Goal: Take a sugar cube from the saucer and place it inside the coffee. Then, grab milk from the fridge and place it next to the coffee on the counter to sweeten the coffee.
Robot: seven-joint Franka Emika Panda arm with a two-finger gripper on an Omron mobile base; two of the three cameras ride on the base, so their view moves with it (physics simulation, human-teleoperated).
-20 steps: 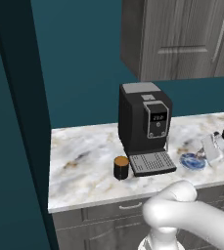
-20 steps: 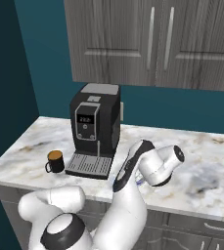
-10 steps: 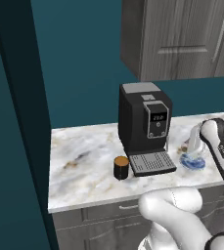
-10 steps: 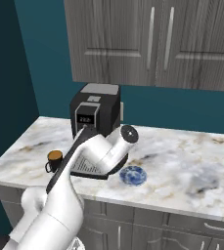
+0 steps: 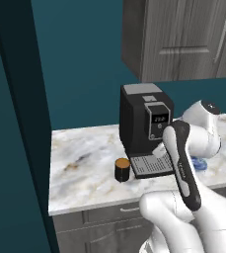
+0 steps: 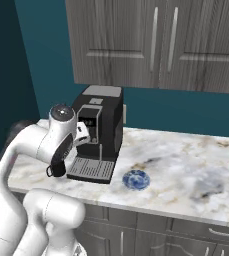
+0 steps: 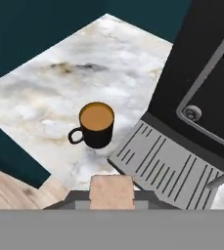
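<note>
- Now the white arm has swung away from the small round blue saucer (image 6: 136, 180), which it hung over a second ago, and leans over the drip tray of the big black boxy coffee machine (image 5: 145, 129).
- Seen from the right base, the saucer lies uncovered on the white-grey marble counter (image 6: 186, 170), near its front edge and just beside the machine's grey tray; a moment ago the arm stood across it.
- Seen from the hand, the gripper (image 7: 111, 201) carries a pale tan sugar cube (image 7: 111, 192) between its narrowly set fingers, so the pick-up from the saucer looks done.
- Ahead of the cube in that view stands the small black cylindrical cup of coffee (image 7: 97, 125) with its orange-brown surface, on the counter just beside the tray's corner, its handle turned away from the machine.
- From the left base view the cup sits toward the counter's left end, apart from the front edge.
- My reading: the cube is on its way to the cup but not yet above it; the hand must travel further over the brown surface before letting go.
- A release from here would probably drop the cube on the marble short of the cup.
- Fetching the milk is not yet begun.
</note>
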